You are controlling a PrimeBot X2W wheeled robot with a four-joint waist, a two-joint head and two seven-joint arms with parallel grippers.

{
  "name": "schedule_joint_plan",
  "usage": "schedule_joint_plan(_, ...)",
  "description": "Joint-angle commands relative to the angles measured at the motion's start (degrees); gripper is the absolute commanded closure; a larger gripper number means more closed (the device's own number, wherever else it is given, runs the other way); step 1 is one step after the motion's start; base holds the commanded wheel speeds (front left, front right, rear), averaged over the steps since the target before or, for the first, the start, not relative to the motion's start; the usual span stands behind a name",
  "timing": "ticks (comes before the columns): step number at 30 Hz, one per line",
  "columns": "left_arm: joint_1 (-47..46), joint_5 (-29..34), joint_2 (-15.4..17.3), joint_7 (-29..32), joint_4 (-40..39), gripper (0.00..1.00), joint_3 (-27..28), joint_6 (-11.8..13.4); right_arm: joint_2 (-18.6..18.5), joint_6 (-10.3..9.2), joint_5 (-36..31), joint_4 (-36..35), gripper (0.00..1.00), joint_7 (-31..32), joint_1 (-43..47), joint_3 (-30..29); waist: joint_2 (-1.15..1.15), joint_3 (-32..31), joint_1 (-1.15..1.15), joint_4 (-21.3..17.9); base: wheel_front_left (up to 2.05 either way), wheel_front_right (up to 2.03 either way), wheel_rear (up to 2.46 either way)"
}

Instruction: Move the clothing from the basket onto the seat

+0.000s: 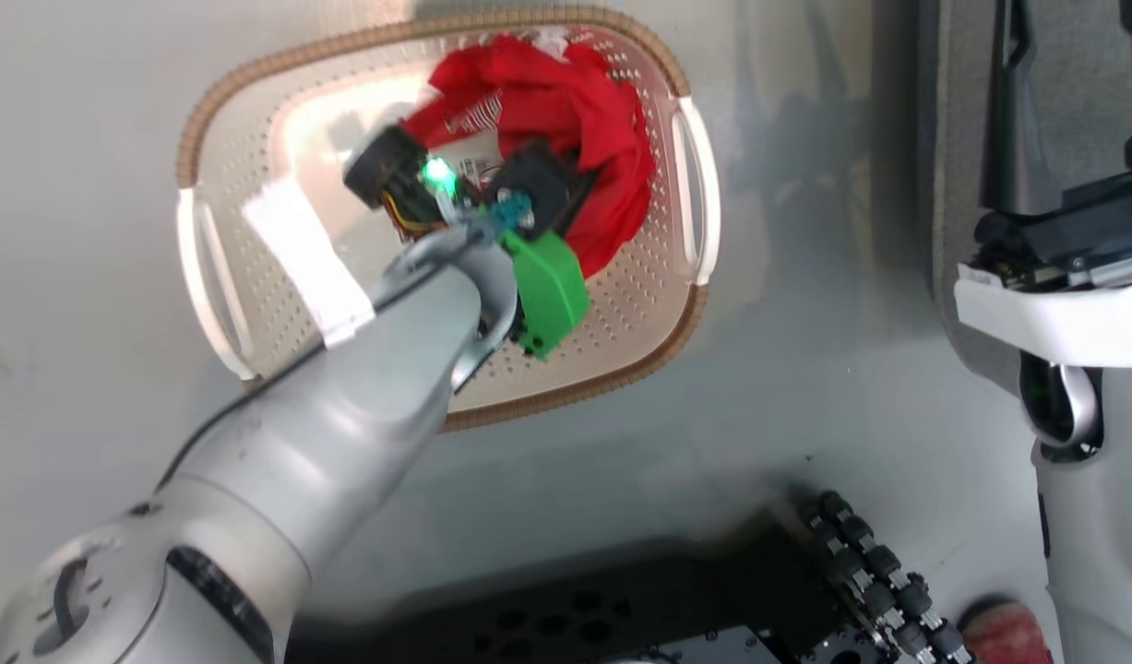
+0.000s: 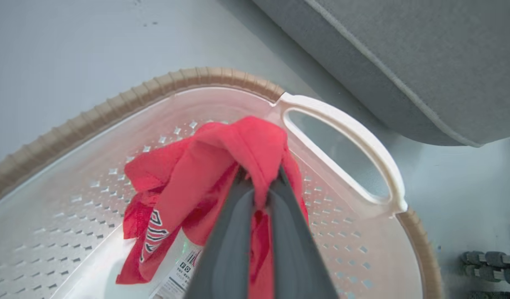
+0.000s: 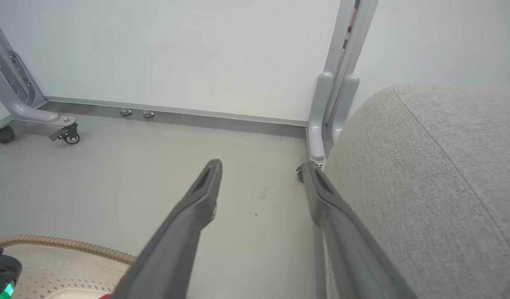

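My left gripper (image 2: 261, 176) is clamped on the red jersey (image 2: 188, 174), bunched inside the basket (image 2: 113, 109); nothing seems moved to the seat (image 2: 404, 62), though I see little of it. My right gripper (image 3: 261, 168) hangs spread, empty.

The right hand (image 3: 261, 166) held its 2 long dark grey fingers (image 3: 188, 224) spread wide apart, nothing between them, above the smooth pale grey floor (image 3: 134, 166). The right finger showed just beside the edge of the large grey fabric-upholstered seat cushion (image 3: 425, 187), whose stitched seam crossed its rounded top. At the lower left lay a corner of the cream-white perforated plastic basket (image 3: 63, 243) with its brown woven-look rim, and over it a black rounded part with a green light (image 3: 1, 276). Beyond stood a plain white wall (image 3: 196, 54) with a grey metal skirting strip (image 3: 196, 113), a grey metal post (image 3: 336, 95) next to the cushion, and a small caster wheel (image 3: 71, 137) at far left.
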Motion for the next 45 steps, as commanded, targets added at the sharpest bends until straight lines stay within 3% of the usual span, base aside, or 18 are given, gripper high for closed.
schedule_joint_plan(1, 1.9, 1.4, 0.7, -0.2, -1.6, 1.0, 1.2, 0.4, 0.2, -0.1, 0.4, 0.4, 0.0, 0.0, 1.4, -0.2, 0.0, -6.7, 0.0, 1.5, 0.0, 0.0, 0.0)
schedule_joint_plan(16, 25.5, 13.2, 1.7, -0.2, -20.7, 1.0, 18.6, 1.8, 1.9, -0.1, 2.2, 5.4, 0.0, 0.0, 13.5, -0.1, 0.0, -31.9, 0.0, 4.2, 0.0, 0.0, 0.0)
schedule_joint_plan(28, 39.7, 18.7, 1.1, -0.2, -31.9, 1.0, 30.1, 2.5, 2.8, -0.1, 3.5, 10.6, 0.0, 0.0, 24.3, 3.7, 0.0, -49.7, 0.0, 4.4, 0.0, 0.0, 0.0)
schedule_joint_plan(34, 44.5, 20.3, 0.9, -0.2, -37.0, 1.0, 34.4, 3.0, 3.0, -0.1, 4.0, 12.1, 0.0, 0.0, 28.4, 6.4, 0.0, -55.6, 0.0, 3.7, 0.0, 0.0, 0.0)
schedule_joint_plan(45, 47.5, 22.9, 0.4, -0.2, -42.5, 1.0, 36.6, 1.7, 2.3, -0.1, 4.8, 11.7, 0.0, 0.0, 32.0, 9.3, 0.0, -59.1, 0.0, 3.9, 0.0, 0.0, 0.0)
